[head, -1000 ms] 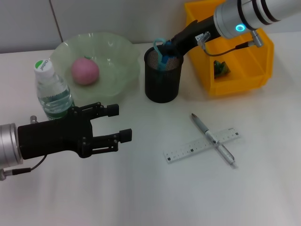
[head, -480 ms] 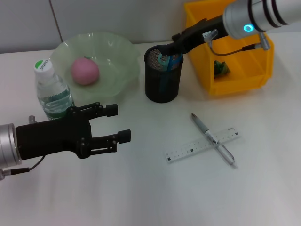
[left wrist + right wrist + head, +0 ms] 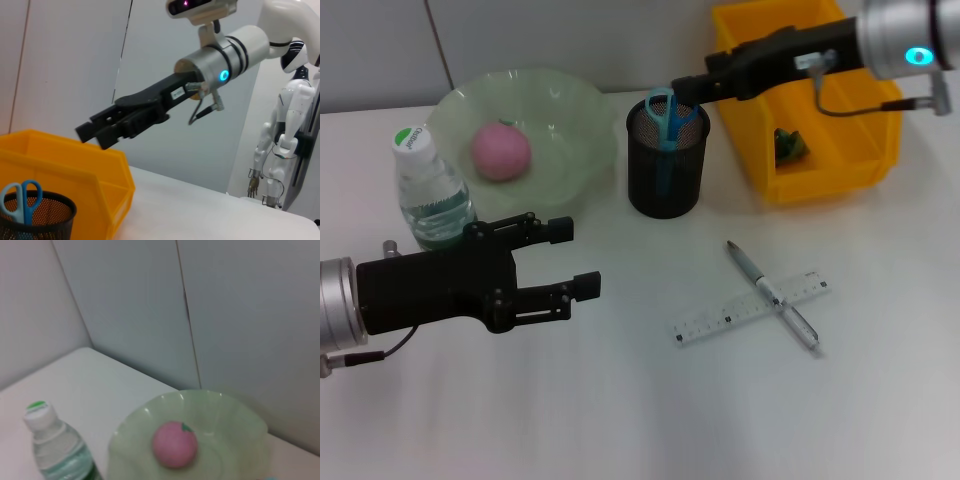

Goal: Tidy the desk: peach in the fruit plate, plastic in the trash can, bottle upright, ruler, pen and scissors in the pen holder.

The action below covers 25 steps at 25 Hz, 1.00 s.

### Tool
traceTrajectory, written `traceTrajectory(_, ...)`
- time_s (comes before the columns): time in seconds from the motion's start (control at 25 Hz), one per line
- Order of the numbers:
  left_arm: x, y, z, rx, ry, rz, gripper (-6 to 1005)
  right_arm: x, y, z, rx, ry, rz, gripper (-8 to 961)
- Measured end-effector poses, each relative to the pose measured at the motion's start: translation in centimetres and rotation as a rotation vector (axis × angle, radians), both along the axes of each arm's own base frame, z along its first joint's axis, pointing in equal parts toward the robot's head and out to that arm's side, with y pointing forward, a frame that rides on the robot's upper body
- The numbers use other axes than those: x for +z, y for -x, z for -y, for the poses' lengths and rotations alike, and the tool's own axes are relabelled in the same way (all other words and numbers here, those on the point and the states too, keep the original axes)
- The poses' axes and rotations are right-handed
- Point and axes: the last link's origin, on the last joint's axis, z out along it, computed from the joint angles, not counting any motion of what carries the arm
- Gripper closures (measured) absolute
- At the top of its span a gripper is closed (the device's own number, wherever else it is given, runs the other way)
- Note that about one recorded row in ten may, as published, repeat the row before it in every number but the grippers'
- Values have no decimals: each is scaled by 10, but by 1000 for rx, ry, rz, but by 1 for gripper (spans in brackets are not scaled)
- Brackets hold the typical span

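Observation:
The blue-handled scissors (image 3: 664,110) (image 3: 20,196) stand in the black mesh pen holder (image 3: 665,175) (image 3: 50,215). My right gripper (image 3: 684,89) (image 3: 92,136) hovers just above and right of the holder, open and holding nothing. A pink peach (image 3: 501,151) (image 3: 175,445) lies in the green fruit plate (image 3: 570,115) (image 3: 235,415). The water bottle (image 3: 430,190) (image 3: 55,442) stands upright left of the plate. A silver pen (image 3: 772,294) lies across the white ruler (image 3: 720,320) on the table. Green plastic (image 3: 790,146) sits in the yellow trash can (image 3: 820,180) (image 3: 75,170). My left gripper (image 3: 575,258) is open near the bottle.
The yellow bin stands just right of the pen holder, under my right arm. The bottle is close to my left gripper's upper finger. Bare white table lies in front of the pen and ruler and along the near edge.
My right gripper has lifted out of the pen holder and drawn back to the right, leaving the scissors standing inside. The left arm has stayed put.

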Motion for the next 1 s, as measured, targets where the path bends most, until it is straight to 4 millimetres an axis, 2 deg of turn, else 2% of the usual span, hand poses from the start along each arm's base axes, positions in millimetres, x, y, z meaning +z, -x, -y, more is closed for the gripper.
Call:
traceTrajectory(0.32, 0, -5, -4, -18, 0, 0, 201, 37, -23, 35, -65, 71, -179, 287)
traceTrajectory(0.52, 1, -8, -6, -28, -1, 0, 201, 43, -37, 46, -102, 144, -195, 287)
traceTrajectory(0.68, 1, -9, -7, -32, -1, 0, 201, 43, -57, 55, -196, 250, -196, 287)
traceTrajectory(0.72, 1, -9, -7, -32, -1, 0, 201, 44, -71, 59, -279, 292, -191, 287)
traceTrajectory(0.76, 1, -10, -7, -32, -1, 0, 201, 44, -71, 59, -279, 292, -191, 287)
traceTrajectory(0.88, 0, -10, -7, -33, -1, 1, 202, 48, -93, 65, -414, 335, -190, 287)
traceTrajectory(0.92, 0, -10, -6, -33, 0, 2, 202, 50, -108, 69, -495, 351, -206, 287)
traceTrajectory(1.0, 0, -10, -6, -33, 0, 2, 202, 51, -115, 71, -527, 355, -216, 288)
